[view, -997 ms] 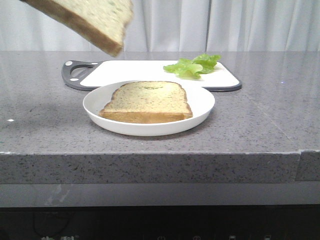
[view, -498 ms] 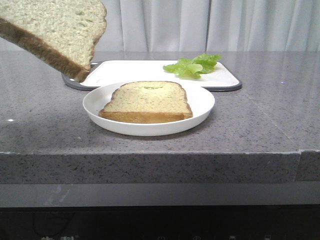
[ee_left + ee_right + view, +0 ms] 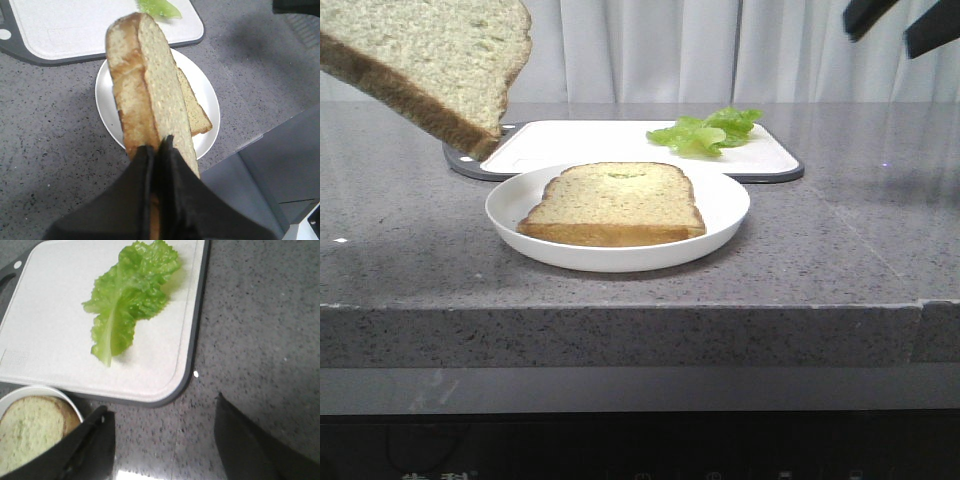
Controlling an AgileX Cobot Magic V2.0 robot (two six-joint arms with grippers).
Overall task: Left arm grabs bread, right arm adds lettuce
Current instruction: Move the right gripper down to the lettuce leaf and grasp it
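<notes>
L fingers: we see the left arm's black wedge gripper (image 3: 156, 150) clenched on the thick square bread slice w/ brown crust (image 3: 145, 85), pinched at one edge, slice held edge-up in air.
Bread pos: front view puts it (image 3: 430, 60) high at the L, tilted, above and L of the round white plate (image 3: 720, 215); not touching anything below.
Plate: carries a thinner toast slice (image 3: 615, 203), lying flat.
R fingers: right arm's tapered black gripper (image 3: 165, 440) spread wide, nothing between; in front view (image 3: 895, 20) it hangs high at far R.
Lettuce: bright green ruffled leaf (image 3: 131, 297) flat on the white cutting board w/ dark rim (image 3: 60, 340), behind plate, toward R (image 3: 705, 130).
Key relation: leaf lies ahead of R fingers, past the board's near rim, well apart; long axis runs roughly away from the fingers, slightly slanted. R arm is the nearer one.
Next, we judge: R reaches fwd + down, closes across leaf's narrow width.
</notes>
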